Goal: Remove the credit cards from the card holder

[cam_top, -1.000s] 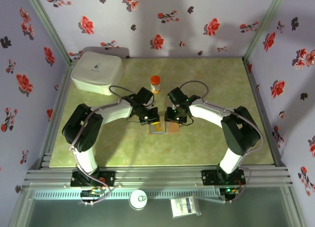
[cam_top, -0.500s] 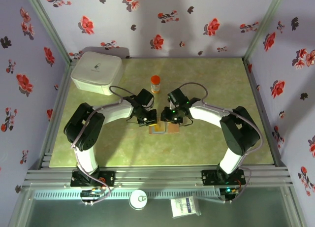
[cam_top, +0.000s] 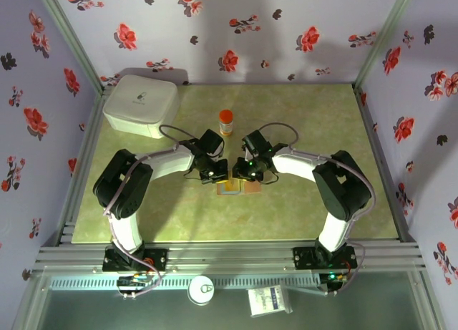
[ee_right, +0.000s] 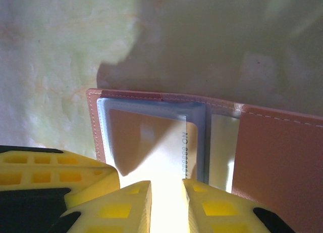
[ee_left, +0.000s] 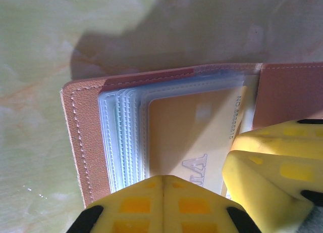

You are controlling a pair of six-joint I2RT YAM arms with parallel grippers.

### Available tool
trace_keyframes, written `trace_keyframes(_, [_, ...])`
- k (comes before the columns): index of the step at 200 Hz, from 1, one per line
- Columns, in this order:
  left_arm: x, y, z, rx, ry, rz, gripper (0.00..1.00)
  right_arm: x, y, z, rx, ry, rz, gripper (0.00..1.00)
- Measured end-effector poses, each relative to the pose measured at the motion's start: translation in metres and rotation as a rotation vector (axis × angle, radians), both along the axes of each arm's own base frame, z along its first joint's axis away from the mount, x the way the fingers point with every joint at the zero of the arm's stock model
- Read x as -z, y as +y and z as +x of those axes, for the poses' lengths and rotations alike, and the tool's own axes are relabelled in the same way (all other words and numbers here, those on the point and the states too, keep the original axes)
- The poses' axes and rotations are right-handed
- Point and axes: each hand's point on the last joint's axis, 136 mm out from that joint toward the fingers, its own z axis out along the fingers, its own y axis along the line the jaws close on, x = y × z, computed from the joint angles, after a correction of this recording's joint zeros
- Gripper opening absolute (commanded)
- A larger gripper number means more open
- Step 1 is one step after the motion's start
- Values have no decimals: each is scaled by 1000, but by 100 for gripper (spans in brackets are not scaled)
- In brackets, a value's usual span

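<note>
The card holder (cam_top: 241,189) lies open, 1 orange-yellow credit card (ee_left: 192,132) in its front sleeve. The left gripper (ee_left: 162,202) stays closed, seemingly pinning it. The right gripper (ee_right: 166,197) has edged inward, jaws narrowing over the card — extraction looks imminent, though I cannot tell whether it grips yet.

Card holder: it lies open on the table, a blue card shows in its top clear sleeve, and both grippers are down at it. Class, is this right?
One detail is wrong: the card in the top sleeve is orange-yellow, not blue, as the left wrist view shows. The card holder does lie open on the table, with the left gripper and right gripper down at it.
</note>
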Motion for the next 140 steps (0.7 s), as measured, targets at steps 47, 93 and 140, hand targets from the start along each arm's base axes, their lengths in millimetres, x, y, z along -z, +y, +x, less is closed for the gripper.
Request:
trace_keyframes(47, [0, 0, 0, 0, 0, 0, 0, 4, -1, -1, 0, 6, -7, 22])
trace_keyframes(93, [0, 0, 0, 0, 0, 0, 0, 5, -5, 0, 11, -4, -31, 23])
trace_keyframes(140, [0, 0, 0, 0, 0, 0, 0, -1, -9, 2, 13, -26, -41, 25])
